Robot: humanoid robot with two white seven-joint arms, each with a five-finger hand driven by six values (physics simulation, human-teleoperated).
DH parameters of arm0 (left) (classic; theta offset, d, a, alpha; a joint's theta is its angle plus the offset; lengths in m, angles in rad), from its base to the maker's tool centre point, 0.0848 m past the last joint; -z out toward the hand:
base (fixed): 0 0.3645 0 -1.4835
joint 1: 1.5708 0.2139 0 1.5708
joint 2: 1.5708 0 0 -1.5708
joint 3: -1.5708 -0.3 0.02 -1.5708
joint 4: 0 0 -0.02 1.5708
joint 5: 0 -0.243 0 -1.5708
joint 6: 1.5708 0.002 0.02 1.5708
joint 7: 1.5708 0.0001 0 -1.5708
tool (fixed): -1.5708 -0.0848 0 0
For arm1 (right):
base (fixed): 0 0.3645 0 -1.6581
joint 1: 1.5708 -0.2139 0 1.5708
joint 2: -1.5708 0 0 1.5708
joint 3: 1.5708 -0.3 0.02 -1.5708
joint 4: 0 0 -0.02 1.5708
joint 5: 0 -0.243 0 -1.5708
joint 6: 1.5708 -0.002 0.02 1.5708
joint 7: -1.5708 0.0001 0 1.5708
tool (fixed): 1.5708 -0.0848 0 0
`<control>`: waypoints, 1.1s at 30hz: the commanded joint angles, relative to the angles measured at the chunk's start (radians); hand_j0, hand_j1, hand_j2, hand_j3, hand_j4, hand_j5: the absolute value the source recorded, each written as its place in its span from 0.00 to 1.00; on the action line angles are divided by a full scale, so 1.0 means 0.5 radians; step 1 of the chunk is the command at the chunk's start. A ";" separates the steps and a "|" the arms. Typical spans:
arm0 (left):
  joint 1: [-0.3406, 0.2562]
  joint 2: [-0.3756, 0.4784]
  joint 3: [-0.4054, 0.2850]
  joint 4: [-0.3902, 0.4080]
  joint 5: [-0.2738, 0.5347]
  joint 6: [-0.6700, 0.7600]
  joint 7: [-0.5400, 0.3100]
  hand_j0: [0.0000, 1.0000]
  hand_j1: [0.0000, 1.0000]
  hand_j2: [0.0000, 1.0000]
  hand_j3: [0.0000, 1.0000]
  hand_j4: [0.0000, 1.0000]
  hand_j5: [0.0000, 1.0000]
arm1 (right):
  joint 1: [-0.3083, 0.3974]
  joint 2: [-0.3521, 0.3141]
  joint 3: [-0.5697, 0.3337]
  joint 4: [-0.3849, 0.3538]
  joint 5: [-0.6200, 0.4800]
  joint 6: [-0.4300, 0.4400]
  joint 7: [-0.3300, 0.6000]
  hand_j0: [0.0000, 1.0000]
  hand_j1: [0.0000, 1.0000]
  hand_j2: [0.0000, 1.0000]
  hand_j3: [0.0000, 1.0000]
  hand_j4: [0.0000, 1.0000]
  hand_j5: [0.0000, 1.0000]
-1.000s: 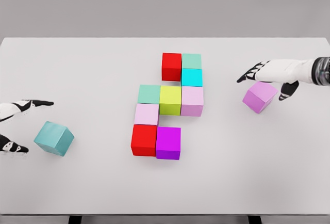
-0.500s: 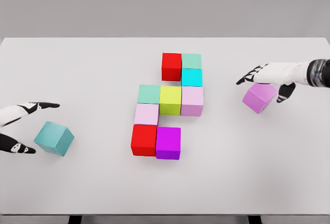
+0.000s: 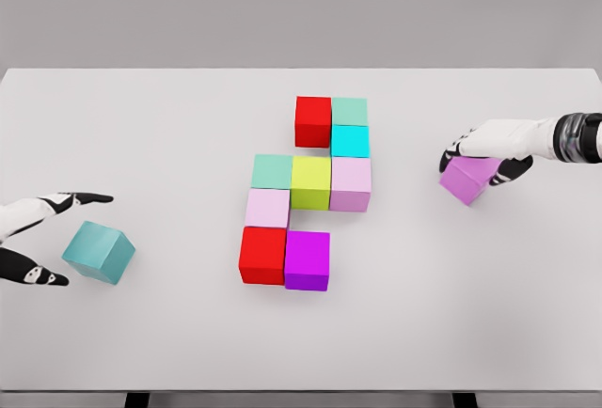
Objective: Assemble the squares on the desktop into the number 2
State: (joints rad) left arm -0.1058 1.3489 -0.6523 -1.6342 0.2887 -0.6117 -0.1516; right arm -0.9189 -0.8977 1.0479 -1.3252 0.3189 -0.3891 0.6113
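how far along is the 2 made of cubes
Nine cubes already sit joined mid-table, from the red cube at top to the magenta cube at bottom. In hand: the right hand is closed over the loose violet cube. Left: the teal cube between the open left hand fingers, ungrasped.

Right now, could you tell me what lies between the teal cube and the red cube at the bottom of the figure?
Nothing: the head view shows bare white table between the teal cube and the red cube.
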 commanded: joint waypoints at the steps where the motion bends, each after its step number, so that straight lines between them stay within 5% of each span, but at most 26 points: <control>1: 0.000 -0.026 0.001 0.001 -0.010 0.002 -0.001 0.99 0.99 0.99 0.99 0.99 0.99 | 0.000 0.001 0.000 -0.006 -0.012 0.008 -0.001 0.48 0.48 0.48 0.48 0.48 0.48; 5: 0.000 -0.081 0.001 0.013 -0.077 0.002 0.002 0.99 0.99 0.99 0.99 0.99 0.99 | -0.003 -0.011 -0.013 -0.016 -0.024 -0.013 -0.001 0.46 0.46 0.46 0.46 0.46 0.46; 11: -0.018 -0.158 0.001 0.062 -0.139 0.002 0.002 0.99 0.99 0.99 0.99 0.99 0.99 | -0.021 -0.180 -0.025 -0.374 -0.104 -0.041 -0.001 0.47 0.47 0.47 0.47 0.47 0.47; 15: -0.022 -0.164 0.001 0.081 -0.169 0.002 0.002 0.99 0.99 0.99 0.99 0.99 0.99 | -0.021 -0.281 -0.025 -0.598 -0.107 -0.289 -0.001 0.48 0.48 0.48 0.48 0.48 0.48; 18: -0.021 -0.173 0.001 0.081 -0.197 0.002 0.002 0.99 0.99 0.99 0.99 0.99 0.99 | -0.009 -0.496 -0.022 -0.859 -0.119 -0.444 -0.001 0.48 0.48 0.48 0.48 0.48 0.48; 20: -0.018 -0.173 0.001 0.078 -0.209 0.002 -0.001 0.99 0.99 0.99 0.99 0.99 0.99 | 0.000 -0.524 -0.016 -0.859 -0.165 -0.444 -0.001 0.48 0.48 0.48 0.48 0.48 0.48; 33: -0.031 -0.173 0.004 0.062 -0.295 0.002 -0.001 0.99 0.99 0.99 0.99 0.99 0.99 | -0.018 -0.205 0.135 -0.859 -0.193 -0.444 -0.001 0.51 0.51 0.51 0.51 0.51 0.51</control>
State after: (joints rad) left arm -0.1212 1.2607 -0.6525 -1.6015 0.1450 -0.6116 -0.1521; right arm -0.9281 -1.0282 1.0984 -1.7542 0.2277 -0.6132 0.6118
